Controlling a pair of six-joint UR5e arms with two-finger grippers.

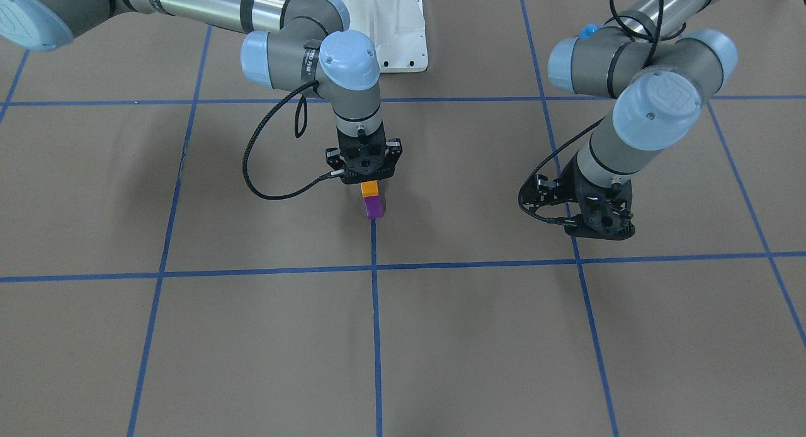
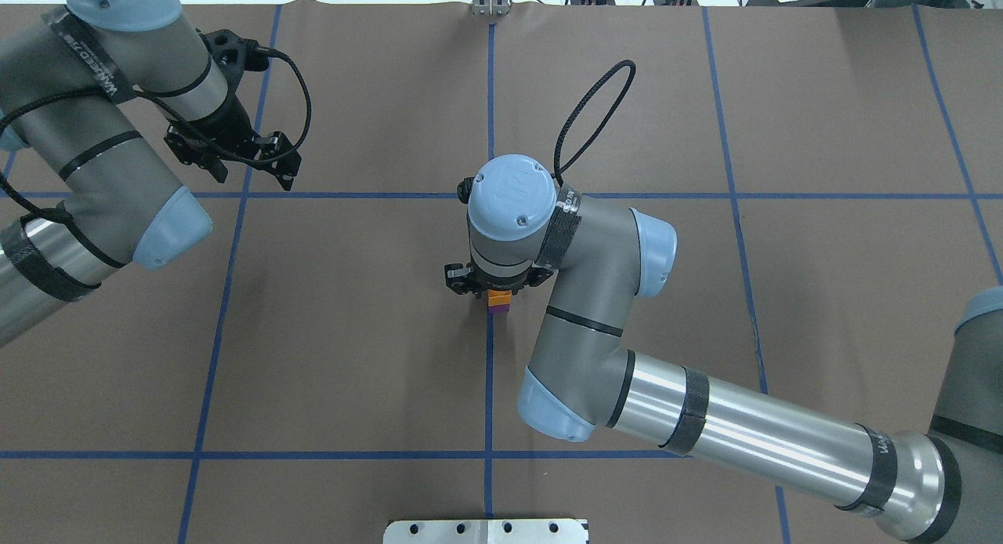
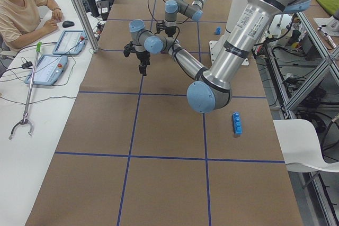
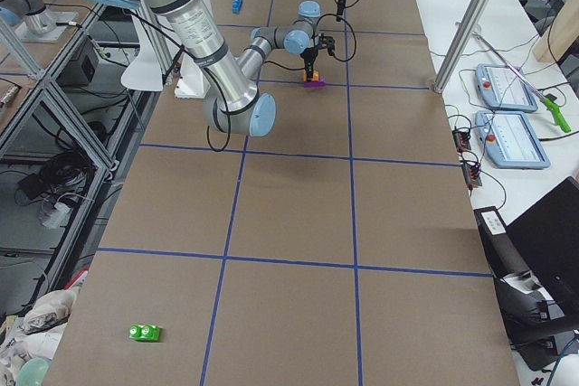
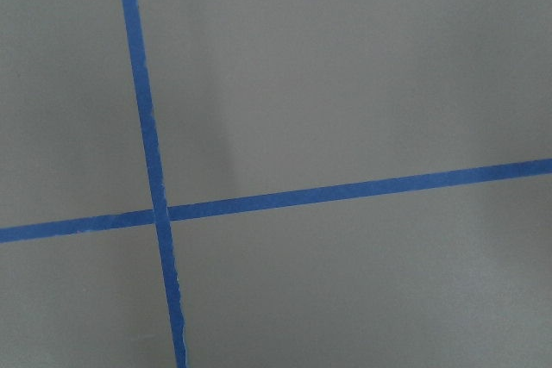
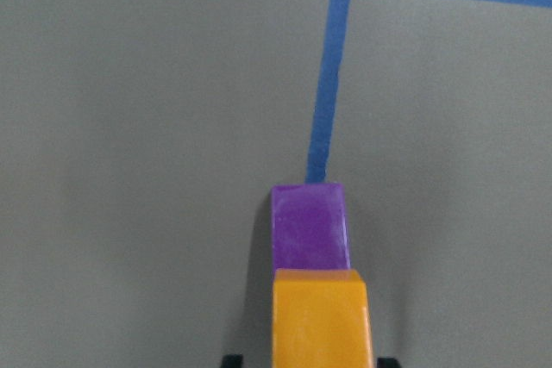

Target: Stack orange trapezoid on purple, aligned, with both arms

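**Visitor:** Position of the orange block [image 1: 369, 188]?

**Guide:** It sits on top of the purple block [image 1: 374, 207], roughly square over it as far as the right wrist view shows. The pair stands near the middle of the brown surface [image 1: 189, 336], on a blue tape line [image 1: 376, 311].

**Visitor:** Right tool [image 1: 365, 175]?

**Guide:** It is directly above the stack, pointing straight down. Its wrist camera shows dark fingertips [image 6: 385, 359] on either side of the orange block, close to its flanks. Whether they press the block or stand just off it, I cannot tell.

**Visitor:** Left tool [image 1: 601, 229]?

**Guide:** It is well apart from the stack, pointing straight down, well above the surface beside another tape line. Its wrist camera shows only brown surface and a crossing of two tape lines. Its jaws are wide apart.

**Visitor:** Other items?

**Guide:** A long blue brick [image 3: 237, 123] lies towards the end of the surface on the robot's left. A green block [image 4: 145, 333] lies near the opposite end.
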